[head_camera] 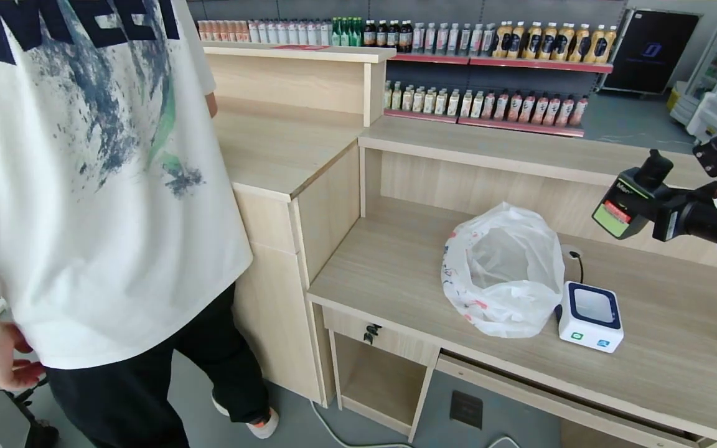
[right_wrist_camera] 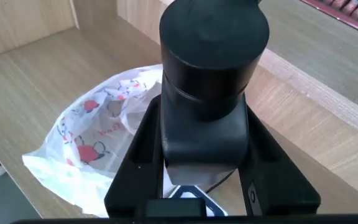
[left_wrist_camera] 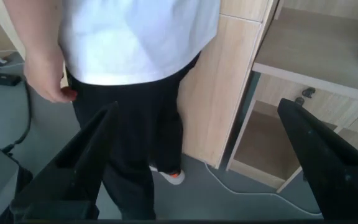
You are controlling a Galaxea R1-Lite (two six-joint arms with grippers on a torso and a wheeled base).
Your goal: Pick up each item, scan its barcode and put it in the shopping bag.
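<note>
One black capped container (head_camera: 633,198) sits clamped in the right end effector (right_wrist_camera: 207,177), raised above the desk (head_camera: 676,323), right of the white shopping bag (head_camera: 501,267) and the scanner (head_camera: 590,314) just beside it. Left end effector (left_wrist_camera: 201,106): fingers spread wide, low over the floor (left_wrist_camera: 42,134).

Right tool (head_camera: 665,214) grips, seemingly, a black bottle (head_camera: 633,194) near the shopping bag (head_camera: 503,274).

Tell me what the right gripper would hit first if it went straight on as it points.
Probably the bag, the held bottle touching first; the right gripper points toward it, but height is unclear and it might pass over.
</note>
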